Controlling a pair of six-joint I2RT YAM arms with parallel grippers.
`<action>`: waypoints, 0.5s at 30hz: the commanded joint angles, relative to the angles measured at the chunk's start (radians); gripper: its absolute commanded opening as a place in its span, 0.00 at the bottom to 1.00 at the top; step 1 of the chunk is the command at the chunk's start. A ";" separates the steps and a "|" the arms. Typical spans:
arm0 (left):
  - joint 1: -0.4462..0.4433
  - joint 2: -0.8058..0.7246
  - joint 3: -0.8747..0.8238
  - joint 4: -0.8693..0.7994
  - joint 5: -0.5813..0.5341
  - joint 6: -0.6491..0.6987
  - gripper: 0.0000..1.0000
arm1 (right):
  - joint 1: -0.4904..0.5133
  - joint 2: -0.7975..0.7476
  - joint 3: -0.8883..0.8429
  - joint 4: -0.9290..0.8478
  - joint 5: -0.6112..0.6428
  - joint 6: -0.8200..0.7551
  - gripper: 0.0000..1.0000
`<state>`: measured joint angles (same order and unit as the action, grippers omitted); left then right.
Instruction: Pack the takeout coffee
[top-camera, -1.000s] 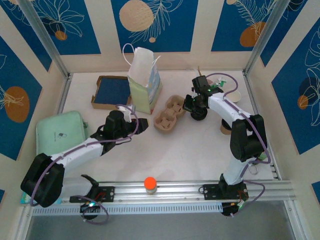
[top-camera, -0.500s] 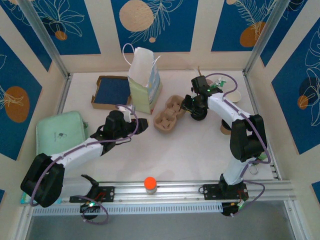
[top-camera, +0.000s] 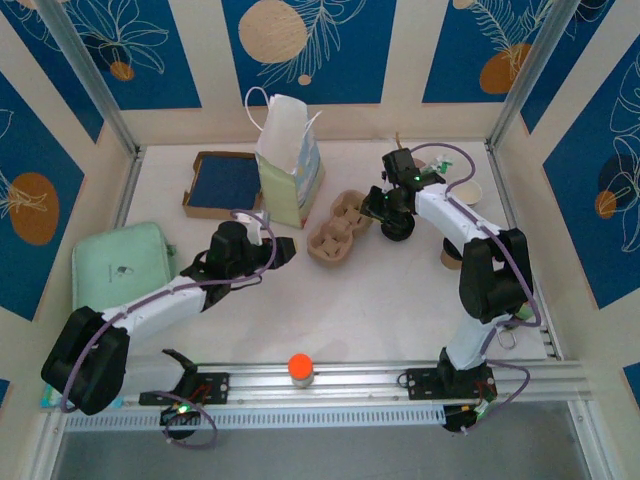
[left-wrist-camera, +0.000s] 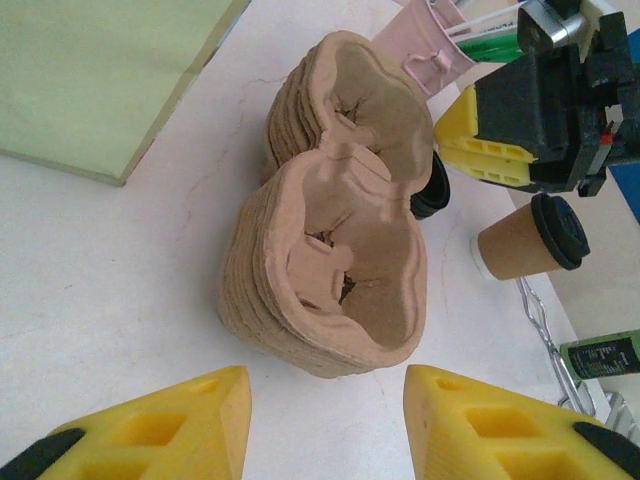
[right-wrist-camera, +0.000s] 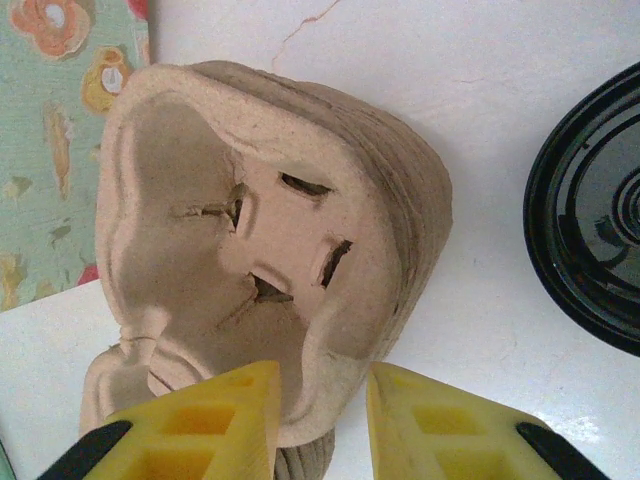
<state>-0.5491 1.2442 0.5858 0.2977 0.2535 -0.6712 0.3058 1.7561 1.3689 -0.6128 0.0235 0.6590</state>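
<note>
Bright even light, soft faint shadows, sharp overhead view (wrist foregrounds slightly blurred)

Mint green pouch (top-camera: 122, 265) at left, blue-lined shallow box (top-camera: 222, 184), orange-capped bottle (top-camera: 300, 368)

A lab test booth — patterned wall panels (top-camera: 100, 50), aluminium rail (top-camera: 400, 378).

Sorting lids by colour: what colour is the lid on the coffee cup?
Black, on the brown cup; clearest in the left wrist view.
</note>
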 joint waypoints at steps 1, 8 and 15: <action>0.017 -0.025 -0.013 0.006 0.007 0.011 0.45 | 0.007 0.022 0.037 -0.017 0.005 -0.003 0.29; 0.020 -0.024 -0.020 0.013 0.009 0.008 0.45 | 0.010 0.017 0.038 -0.025 0.036 -0.004 0.31; 0.024 -0.023 -0.017 0.012 0.010 0.010 0.45 | 0.013 0.028 0.051 -0.024 0.026 -0.005 0.31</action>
<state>-0.5423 1.2377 0.5774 0.2977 0.2535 -0.6716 0.3088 1.7733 1.3884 -0.6205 0.0494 0.6586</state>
